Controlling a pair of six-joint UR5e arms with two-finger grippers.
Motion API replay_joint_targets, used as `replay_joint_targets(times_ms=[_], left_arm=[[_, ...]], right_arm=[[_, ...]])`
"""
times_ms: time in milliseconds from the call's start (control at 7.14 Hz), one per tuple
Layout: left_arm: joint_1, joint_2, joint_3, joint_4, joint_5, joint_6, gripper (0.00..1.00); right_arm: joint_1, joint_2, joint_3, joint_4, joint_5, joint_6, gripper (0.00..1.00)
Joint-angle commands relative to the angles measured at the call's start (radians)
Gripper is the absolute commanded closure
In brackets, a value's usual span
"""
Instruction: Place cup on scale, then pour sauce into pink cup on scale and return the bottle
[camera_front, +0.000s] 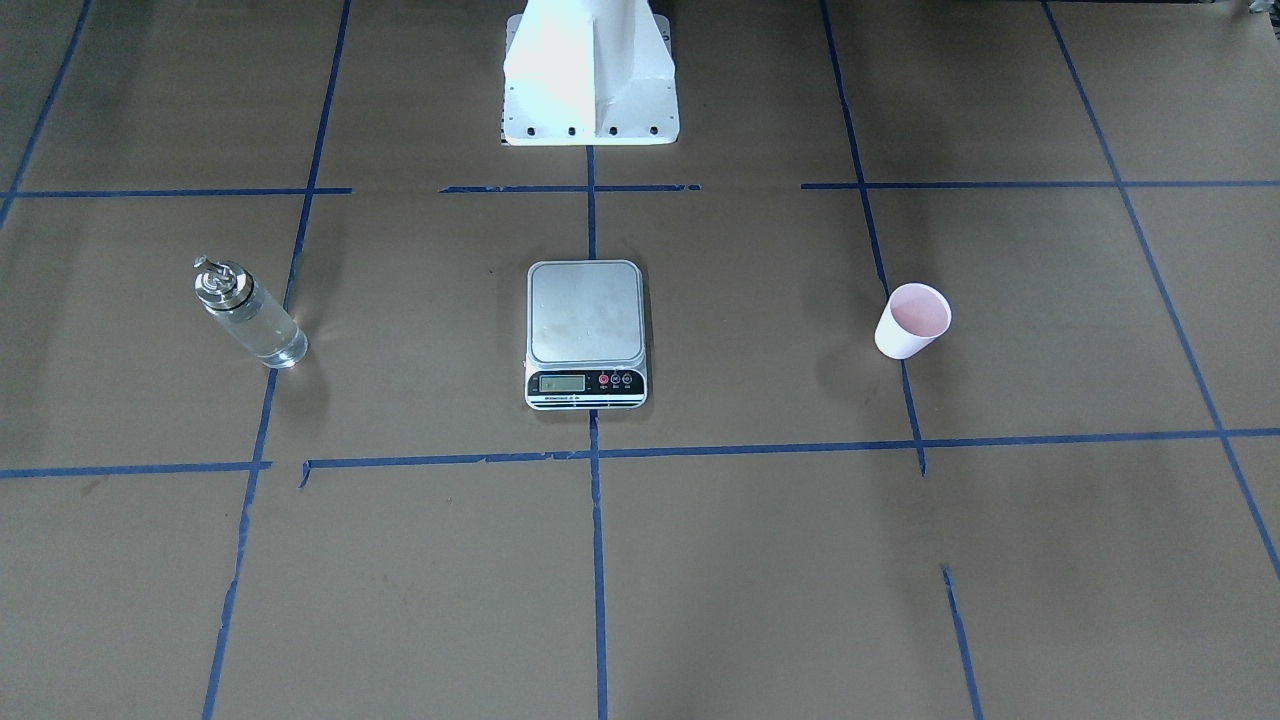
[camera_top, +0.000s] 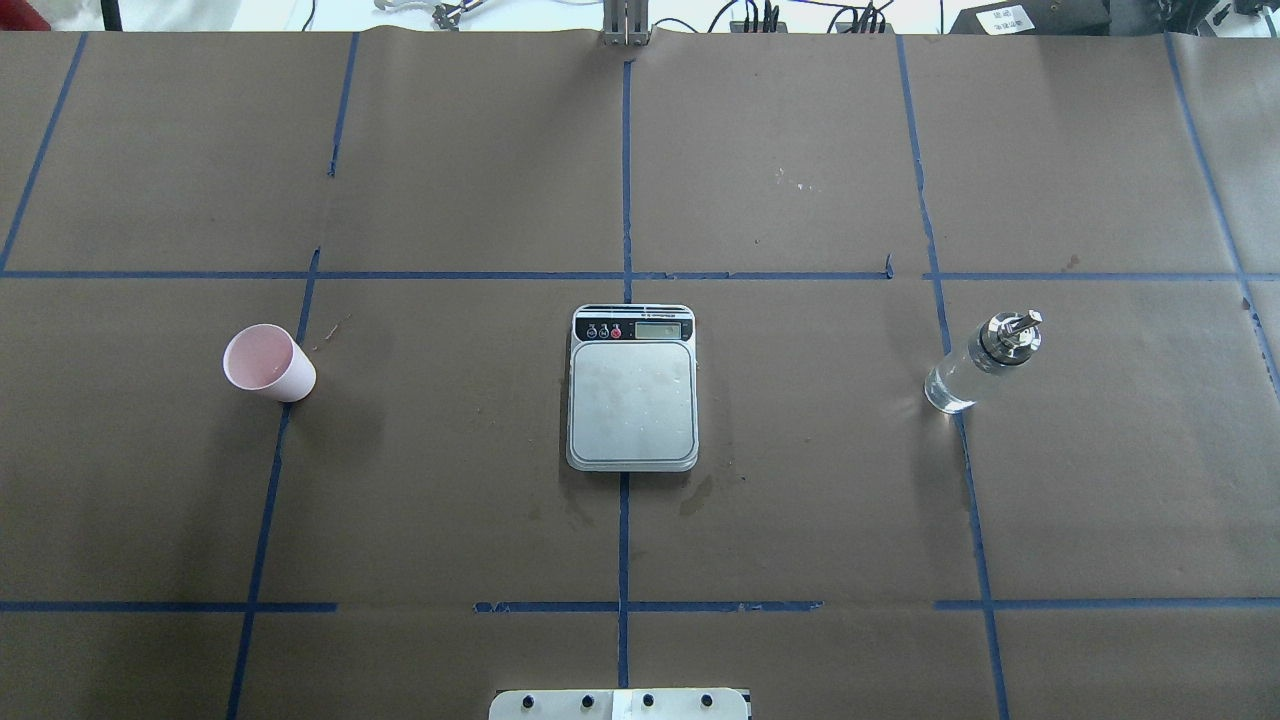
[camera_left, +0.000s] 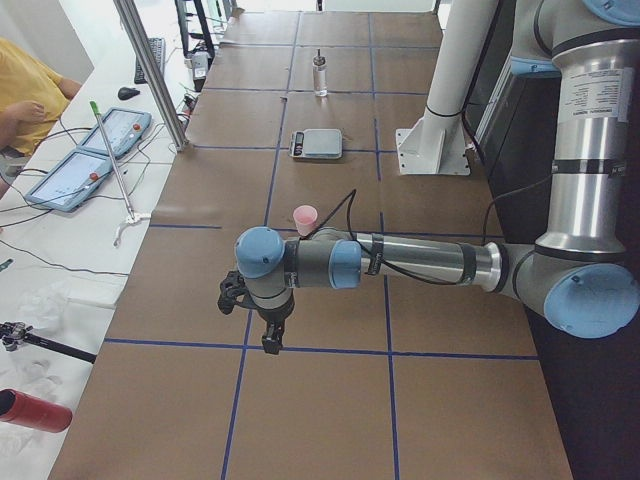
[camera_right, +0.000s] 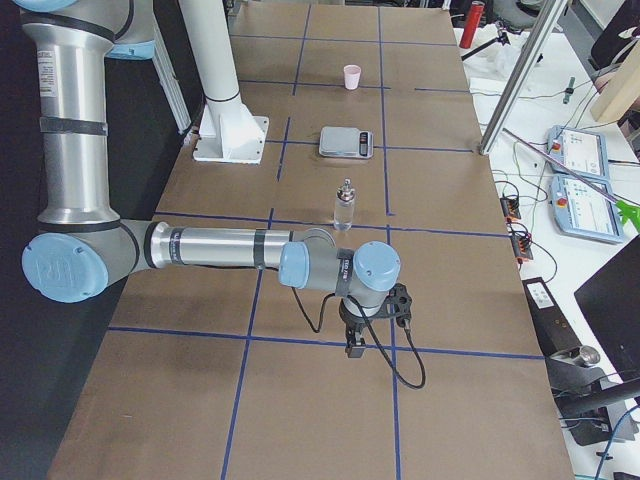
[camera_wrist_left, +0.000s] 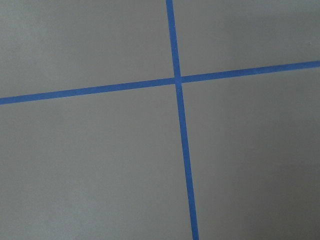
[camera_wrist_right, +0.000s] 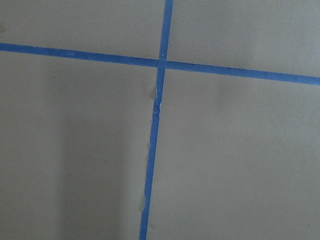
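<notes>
- Fingers of left gripper (camera_left: 270, 342) point down over the bare table (camera_top: 450, 480), above a tape cross (camera_wrist_left: 176, 80). They hold nothing. Wide or narrow I cannot tell, as only the side view shows them.
- Right gripper (camera_right: 354, 343): same pose, fingers down and w/o load. The opening I cannot tell.
- Cup (camera_top: 268, 363) is the nearest thing to the left fingers. It stands upright on the table, further in toward the ctr, well apart from them.
- Bottle (camera_top: 985, 362) is nearest to the right fingers, upright w/ cap on, also well apart.
- Scale (camera_top: 632, 400) is second nearest to both, btw. cup and bottle, platform bare.
- Progress, as I judge: no step done yet. Left to do: cup on scale, pour sauce, return bottle.
</notes>
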Motion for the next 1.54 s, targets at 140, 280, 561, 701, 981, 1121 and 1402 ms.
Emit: replay_joint_targets(times_ms=[140,280,561,701,981,1121,1402], left_arm=[[0.000,-0.006,-0.015,0.002,0.001,-0.003,0.00],[0.000,-0.003,-0.015,0.002,-0.002,-0.006,0.00],[0.000,0.003,-0.013,-0.002,-0.002,-0.006,0.00],[0.002,0.000,-0.016,-0.006,-0.005,0.000,0.00],[0.003,-0.017,-0.024,-0.009,-0.002,-0.005,0.00],[0.005,-0.017,-0.044,-0.014,-0.011,-0.011,0.00],[0.003,-0.003,-0.064,-0.024,-0.084,-0.005,0.00]], right_arm=[[0.000,0.004,0.002,0.008,0.000,0.002,0.00],[0.000,0.003,-0.002,0.014,0.000,0.002,0.00],[0.000,0.001,-0.008,0.014,0.002,0.002,0.00],[0.000,0.004,-0.005,0.015,0.003,0.003,0.00],[0.000,0.006,0.000,0.058,0.005,0.005,0.00],[0.000,0.006,-0.017,0.096,0.006,0.005,0.00],[0.000,-0.008,-0.044,0.199,0.046,0.005,0.00]])
